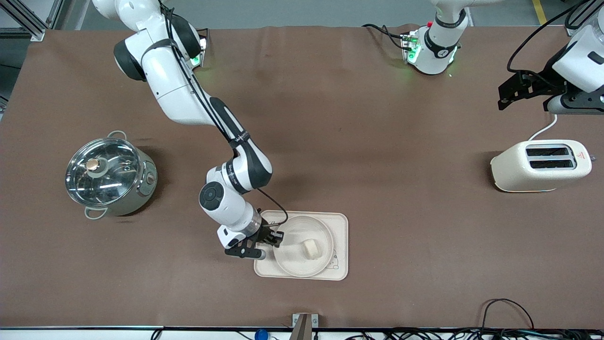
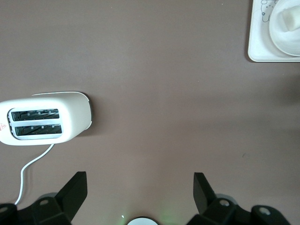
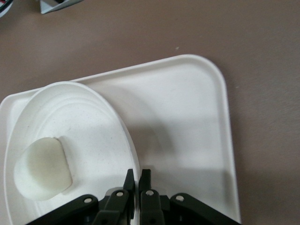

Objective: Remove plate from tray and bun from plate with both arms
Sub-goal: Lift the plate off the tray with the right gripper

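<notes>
Plate (image 1: 302, 245) sits on the tray (image 1: 340, 222), bun (image 1: 311, 249) at its four o'clock. Right gripper (image 1: 277, 238) pinches its nine o'clock rim, ready to lift. Left gripper (image 2: 140, 187) waits wide open above the table, near the toaster (image 1: 541, 165).

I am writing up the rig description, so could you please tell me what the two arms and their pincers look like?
Both arms are glossy white with black joint bands and green-lit bases. A black cable runs along the right arm to its black right pincer. The left pincer is black too, with broad wedge-shaped fingers.
</notes>
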Robot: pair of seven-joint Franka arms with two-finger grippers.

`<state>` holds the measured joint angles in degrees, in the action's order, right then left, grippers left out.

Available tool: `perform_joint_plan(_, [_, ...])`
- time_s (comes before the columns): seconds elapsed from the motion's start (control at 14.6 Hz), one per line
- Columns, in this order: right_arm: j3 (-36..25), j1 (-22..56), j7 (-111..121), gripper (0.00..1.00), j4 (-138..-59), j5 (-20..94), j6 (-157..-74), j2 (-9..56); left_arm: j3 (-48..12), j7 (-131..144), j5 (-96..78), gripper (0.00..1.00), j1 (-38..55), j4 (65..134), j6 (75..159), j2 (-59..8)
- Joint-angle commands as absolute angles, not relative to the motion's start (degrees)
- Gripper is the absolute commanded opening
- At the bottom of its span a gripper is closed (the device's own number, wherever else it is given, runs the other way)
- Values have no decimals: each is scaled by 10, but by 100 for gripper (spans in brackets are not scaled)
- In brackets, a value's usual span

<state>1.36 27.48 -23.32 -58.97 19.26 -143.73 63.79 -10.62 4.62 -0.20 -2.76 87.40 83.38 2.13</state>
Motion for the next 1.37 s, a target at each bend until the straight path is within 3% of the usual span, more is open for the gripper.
perform_joint_plan(0.0, [40, 276, -239, 1, -584, 202, -1431, 621, -107, 49, -18, 100, -28, 867, 835, 18])
perform_joint_plan(0.14, [40, 283, -236, 1, -599, 200, -1431, 603, -107, 49, -18, 100, -27, 866, 835, 18])
perform_joint_plan(0.41, [77, 264, -212, 0, -761, 201, -1444, 493, -107, 49, -19, 100, -27, 868, 837, 18])
perform_joint_plan(0.75, [241, 122, -185, 0, -1034, 201, -1548, 359, -116, 74, -19, 100, -25, 870, 836, 18])
perform_joint_plan(1.03, [279, 117, -167, 0, -1167, 200, -1718, 347, -138, 133, -18, 100, -13, 875, 839, 4])
perform_joint_plan(1.3, [279, 113, -145, 0, -1200, 200, -1756, 358, -169, 202, -19, 100, -13, 923, 917, -11])
